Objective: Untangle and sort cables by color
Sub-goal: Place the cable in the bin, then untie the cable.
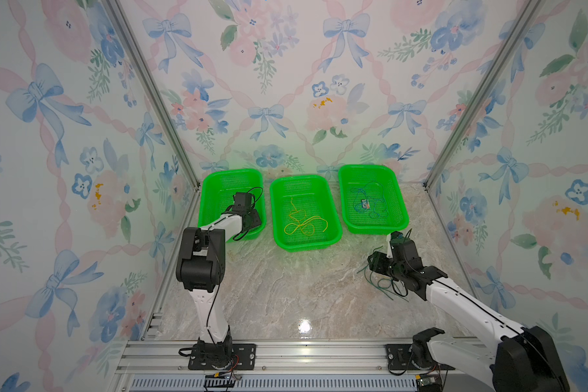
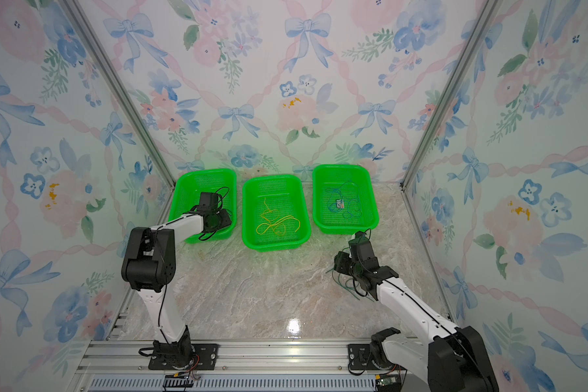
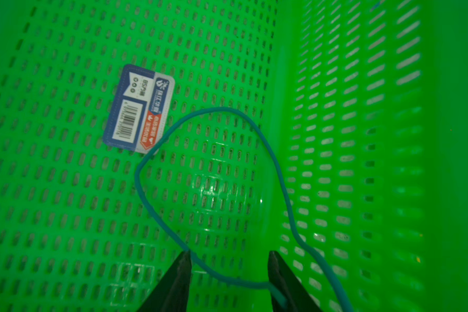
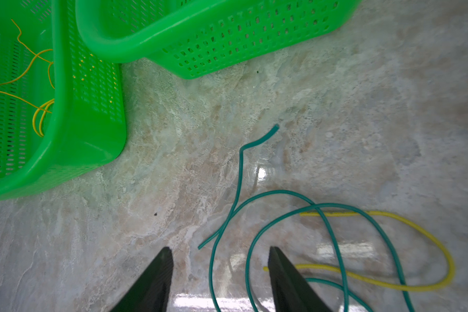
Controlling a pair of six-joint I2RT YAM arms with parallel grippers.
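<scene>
My left fingers stand spread, a dark green cable lying between them on the floor of the left basket. My right fingers are spread too, over tangled dark green cables and one yellow cable on the desk.

Shiny plastic on a polished desk
3 perforated baskets are glossy green plastic; the desk gleams, marble-patterned; the green cable looks smooth-coated; left fingers matt black.
</scene>
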